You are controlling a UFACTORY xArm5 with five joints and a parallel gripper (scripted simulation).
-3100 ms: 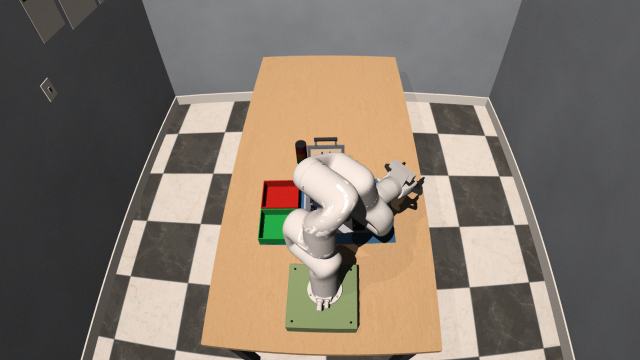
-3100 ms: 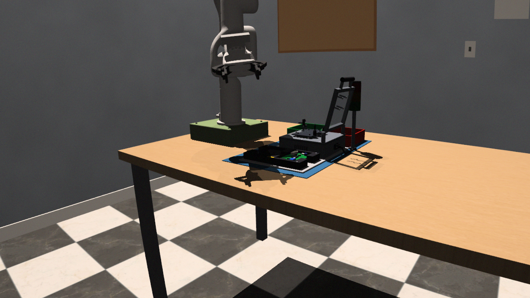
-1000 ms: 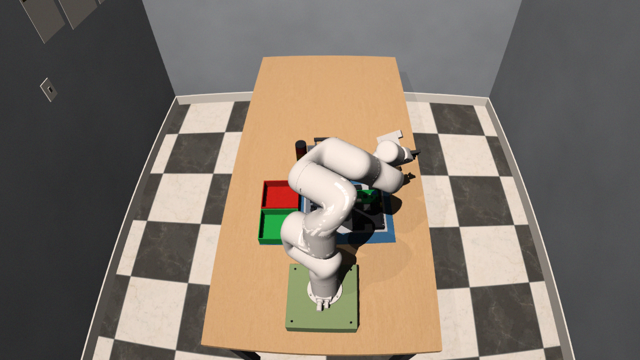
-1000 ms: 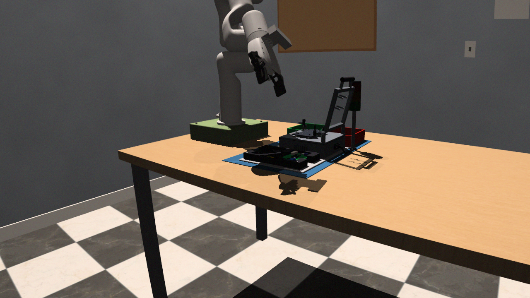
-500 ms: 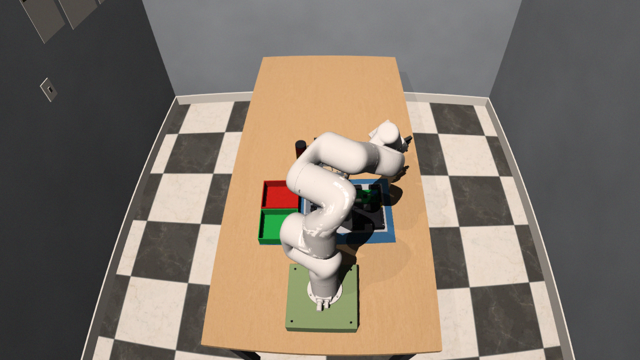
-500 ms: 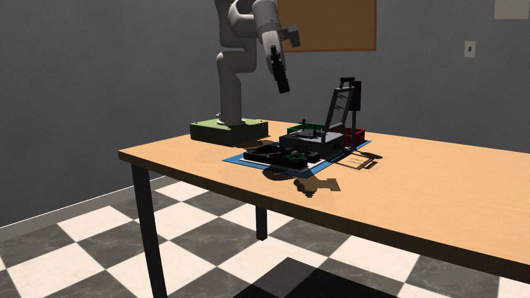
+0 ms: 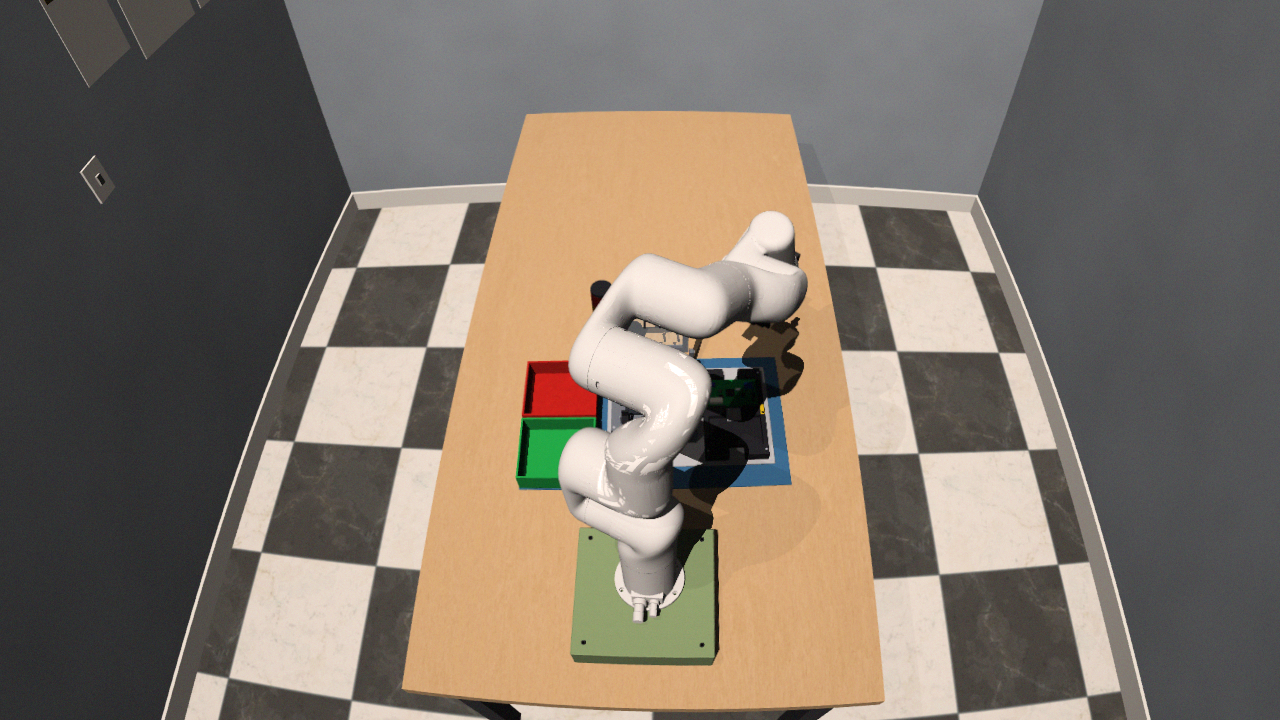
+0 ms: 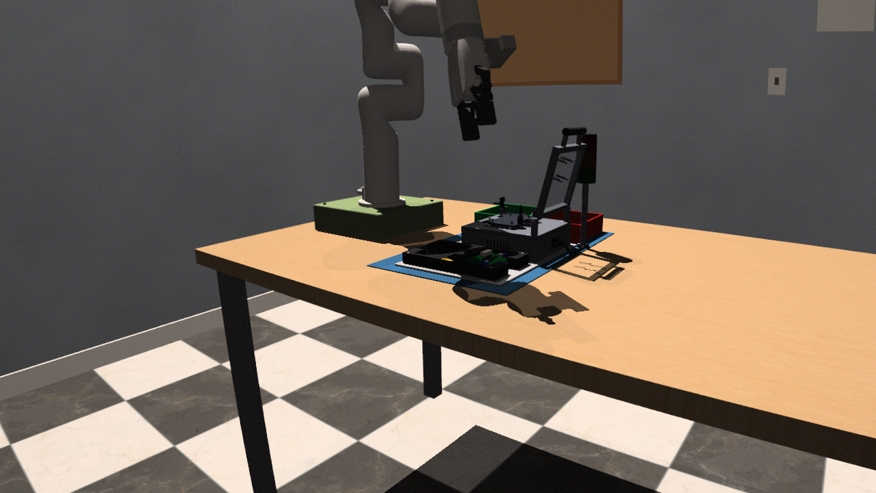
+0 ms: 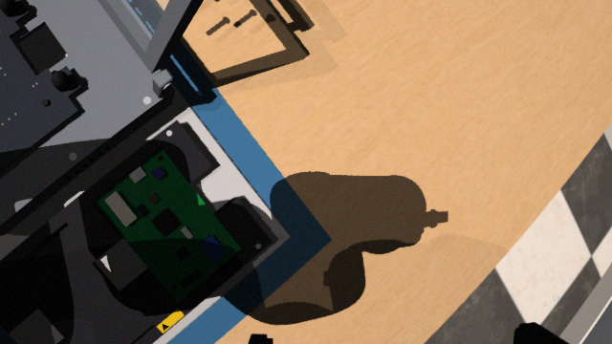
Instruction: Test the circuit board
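White robot arm (image 7: pixel 666 300) (image 8: pixel 380 162) overhead, jaws spread, empty; green circuit board (image 7: pixel 733 392) (image 8: pixel 488 258) (image 9: pixel 167 221) in tray (image 7: pixel 742 437) (image 8: pixel 422 259) (image 9: pixel 198 160), lid (image 7: pixel 685 343) (image 8: pixel 547 181) (image 9: pixel 172 35) up, whole test to go!

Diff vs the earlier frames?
The wrist and gripper swung away from the robot's base, toward the table's far end, turning on the way. Nothing was grasped or released; the fingers are open. Unchanged: circuit board in its tray, tester lid up, both bins in place.
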